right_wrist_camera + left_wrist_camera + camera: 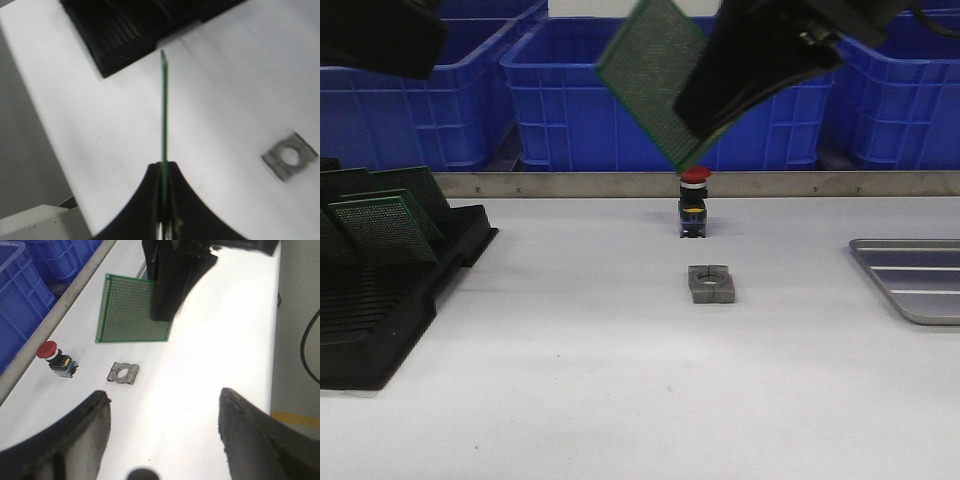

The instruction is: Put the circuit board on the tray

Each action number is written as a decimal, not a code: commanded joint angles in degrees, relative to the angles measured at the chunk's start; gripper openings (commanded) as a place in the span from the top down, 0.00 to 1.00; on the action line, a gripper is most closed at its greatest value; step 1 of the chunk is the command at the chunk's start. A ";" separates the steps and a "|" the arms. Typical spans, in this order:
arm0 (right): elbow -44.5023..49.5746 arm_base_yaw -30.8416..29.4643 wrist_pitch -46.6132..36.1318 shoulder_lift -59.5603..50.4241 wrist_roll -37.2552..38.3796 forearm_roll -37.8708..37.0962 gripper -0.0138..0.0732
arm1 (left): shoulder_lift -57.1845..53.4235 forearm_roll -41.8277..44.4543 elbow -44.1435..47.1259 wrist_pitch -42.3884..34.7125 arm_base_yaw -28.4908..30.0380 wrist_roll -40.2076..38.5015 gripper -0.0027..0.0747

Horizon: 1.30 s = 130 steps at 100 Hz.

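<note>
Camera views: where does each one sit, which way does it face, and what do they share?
Front: faces forward over the table; right gripper holds the circuit board aloft; tray right.
Left wrist: looks down past open left gripper at board, red button, metal clamp.
Right wrist: sights along the board's edge toward the black rack.
All share the board.

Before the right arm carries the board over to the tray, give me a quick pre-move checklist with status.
1. Right pincer shut on circuit board: ok.
2. Board lifted clear of the table: ok.
3. Left pincer open and empty, out of the path: ok.
4. Tray floor free where visible: ok; its far end is out of frame, cannot tell.
5. Red button switch and metal clamp block sit below the route; height margin: cannot tell.
</note>
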 commanded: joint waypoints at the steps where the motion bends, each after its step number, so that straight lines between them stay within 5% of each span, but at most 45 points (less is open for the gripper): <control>1: -1.86 -6.36 -0.15 -0.83 2.32 1.50 0.92 | -0.84 -3.83 -1.80 -0.70 -0.49 -0.57 0.39; 45: -1.93 -28.25 -3.19 14.61 7.53 2.94 0.92 | -0.84 -3.83 -1.80 -0.70 -0.49 -0.57 0.39; 91: -2.10 -31.83 -11.82 23.72 7.53 3.36 0.90 | -0.84 -3.83 -1.80 -0.70 -0.49 -0.67 0.39; 100: -2.10 -31.83 -11.82 23.72 7.53 3.36 0.76 | -0.84 -3.83 -1.80 -0.70 -0.49 -0.67 0.39; 117: -2.10 -31.88 -12.10 23.54 7.53 3.36 0.25 | -0.84 -3.83 -1.80 -0.22 -0.49 -0.67 0.40; 130: -2.10 -32.52 -11.52 22.88 7.53 3.31 0.12 | -0.84 -3.06 -1.80 -1.60 -0.36 -0.67 0.39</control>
